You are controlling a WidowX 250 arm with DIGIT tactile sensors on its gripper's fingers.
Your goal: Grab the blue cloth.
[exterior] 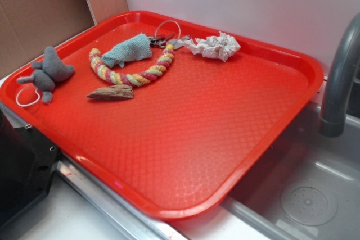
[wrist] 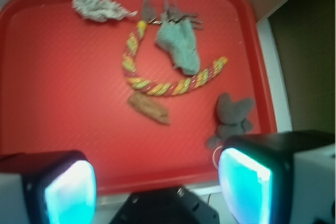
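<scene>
Glowing teal pads (wrist: 71,190) frame the bottom of the wrist view, spread wide with nothing between them; the gripper (wrist: 157,187) hangs high over the red tray's (exterior: 225,139) edge. This looks like the approach step, with no contact made. Moving outward: a wood chip (wrist: 149,108), a grey plush toy (wrist: 233,114) at about 3 o'clock from it, then the multicolour rope (wrist: 157,85). The blue cloth (wrist: 179,45) lies inside the rope's curve, its lower end overlapping the rope, toward 12 o'clock from the gripper. Keys (wrist: 181,17) touch its far edge; a paper wad (wrist: 97,6) sits at 10 o'clock. Next, advance, descend and pinch the cloth clear of rope and keys.
</scene>
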